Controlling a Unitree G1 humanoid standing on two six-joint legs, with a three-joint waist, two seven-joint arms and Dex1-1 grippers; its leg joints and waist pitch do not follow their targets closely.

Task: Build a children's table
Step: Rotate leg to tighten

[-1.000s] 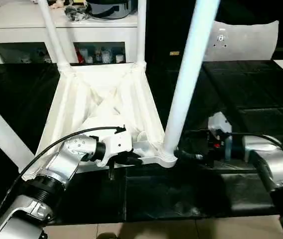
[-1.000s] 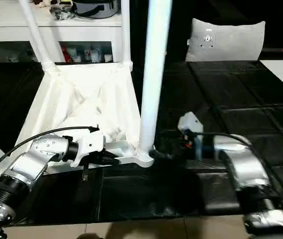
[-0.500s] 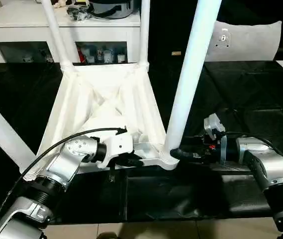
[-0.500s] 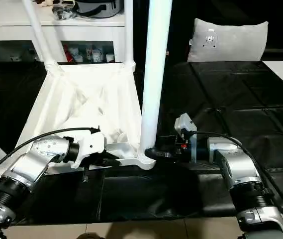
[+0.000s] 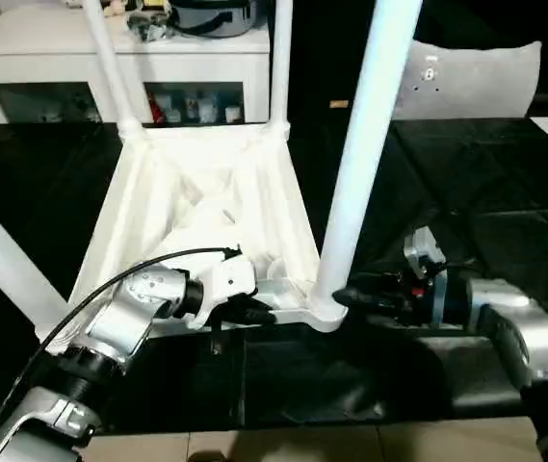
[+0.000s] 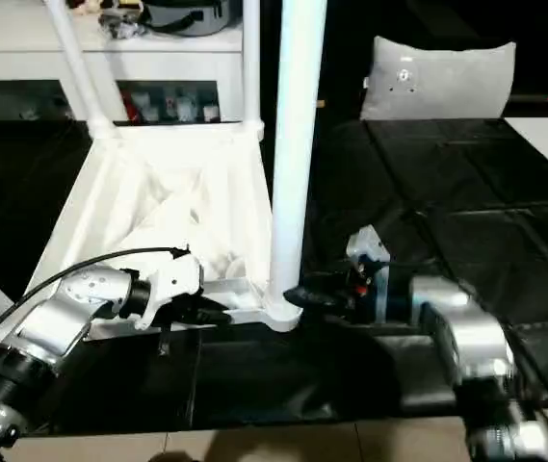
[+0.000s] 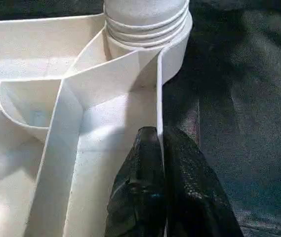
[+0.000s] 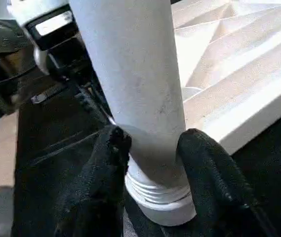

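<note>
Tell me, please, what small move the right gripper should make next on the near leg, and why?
Probably turn the leg further into its corner socket. The right gripper has its fingers on both sides of the leg just above the threaded rings, some of which still show, while the left gripper pinches the tabletop's rim, steadying it.

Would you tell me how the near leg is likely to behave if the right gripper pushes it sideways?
The leg looks rigid. It stands tall in the corner socket, so a push would probably lever the tabletop. Its surface seems smooth, so the right gripper might slip.
</note>
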